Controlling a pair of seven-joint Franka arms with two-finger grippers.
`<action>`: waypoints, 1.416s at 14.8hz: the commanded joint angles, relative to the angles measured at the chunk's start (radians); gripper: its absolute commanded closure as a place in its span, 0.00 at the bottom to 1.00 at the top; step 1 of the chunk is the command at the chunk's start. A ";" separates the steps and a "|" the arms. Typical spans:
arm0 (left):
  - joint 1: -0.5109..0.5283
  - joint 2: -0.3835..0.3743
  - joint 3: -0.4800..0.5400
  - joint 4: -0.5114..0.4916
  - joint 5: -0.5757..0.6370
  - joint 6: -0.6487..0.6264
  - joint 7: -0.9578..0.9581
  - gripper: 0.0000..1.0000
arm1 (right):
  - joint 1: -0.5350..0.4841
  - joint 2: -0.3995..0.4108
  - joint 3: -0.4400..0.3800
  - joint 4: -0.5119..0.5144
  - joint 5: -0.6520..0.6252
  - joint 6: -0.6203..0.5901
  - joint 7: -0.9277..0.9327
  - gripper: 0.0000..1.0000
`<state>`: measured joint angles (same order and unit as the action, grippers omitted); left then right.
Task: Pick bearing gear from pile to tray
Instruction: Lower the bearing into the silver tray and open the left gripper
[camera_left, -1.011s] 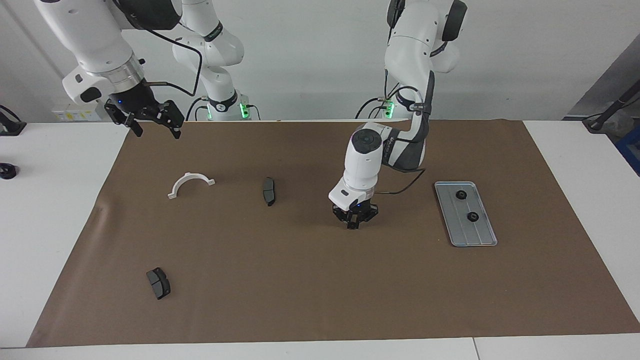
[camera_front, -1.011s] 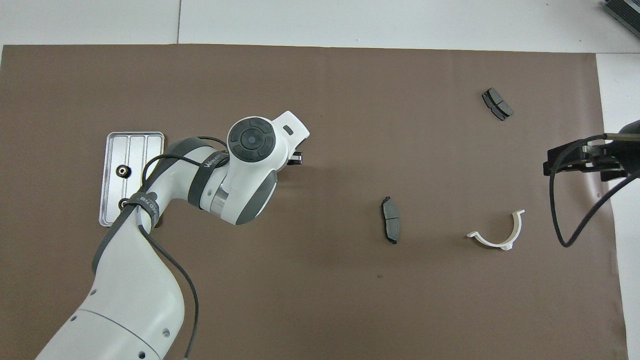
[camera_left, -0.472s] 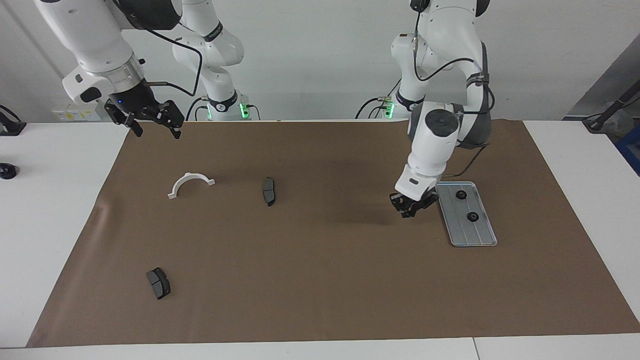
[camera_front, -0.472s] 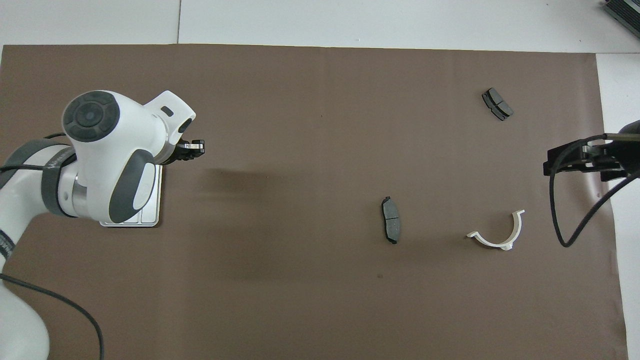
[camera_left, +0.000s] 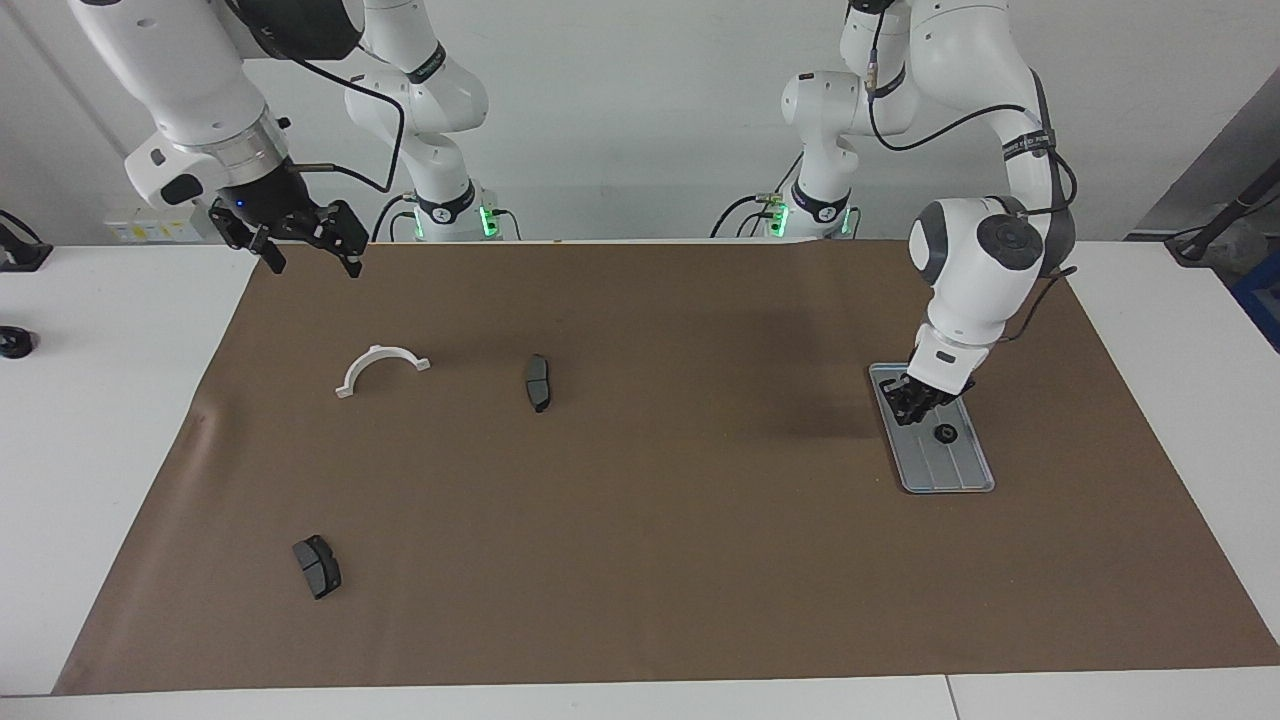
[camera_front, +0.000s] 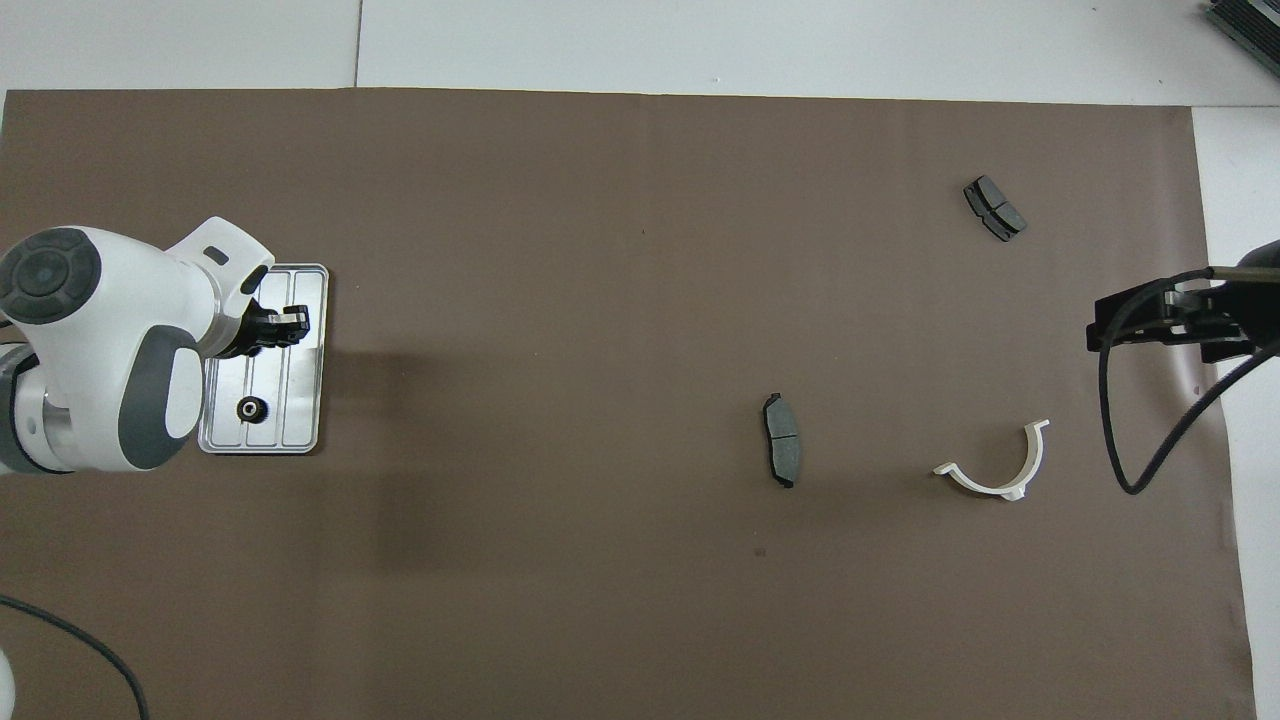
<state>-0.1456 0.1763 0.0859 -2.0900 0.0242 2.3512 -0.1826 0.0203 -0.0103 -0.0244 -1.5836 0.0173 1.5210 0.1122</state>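
Note:
The silver tray (camera_left: 960, 470) (camera_front: 300, 400) lies on the brown mat at the left arm's end. Two black gears sit in it. My left gripper (camera_left: 913, 403) (camera_front: 290, 322) hangs low over the tray's end nearer the robots, fingers closed together on a small dark gear, and hides part of the tray under it. The pile is spread out: a white half-ring (camera_left: 380, 364) (camera_front: 995, 475) and two dark brake pads (camera_left: 538, 382) (camera_left: 317, 566). No loose gear shows on the mat. My right gripper (camera_left: 310, 258) (camera_front: 1140, 322) waits open, raised over the mat's edge near the half-ring.
The brown mat (camera_left: 640, 560) covers most of the white table. The brake pads also show in the overhead view, one mid-mat (camera_front: 782, 440), one farther from the robots (camera_front: 994, 208). A small dark object (camera_left: 12, 343) sits on the bare table at the right arm's end.
My left gripper rose from the middle of the mat and swung toward the left arm's end, ending over the tray. It now covers one of the two gears there. The right arm stayed still.

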 joint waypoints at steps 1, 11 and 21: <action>0.024 -0.034 -0.012 -0.090 -0.004 0.095 0.023 0.94 | -0.006 0.000 0.004 -0.001 -0.005 0.001 -0.025 0.00; 0.058 -0.009 -0.011 -0.055 -0.003 0.146 0.112 0.00 | -0.006 0.000 0.006 -0.001 -0.005 0.001 -0.025 0.00; 0.069 -0.231 -0.009 0.071 -0.001 -0.297 0.267 0.00 | -0.006 0.000 0.004 -0.001 -0.005 0.001 -0.025 0.00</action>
<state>-0.0860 -0.0337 0.0805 -2.0736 0.0242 2.1551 0.0537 0.0203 -0.0103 -0.0244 -1.5836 0.0173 1.5210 0.1122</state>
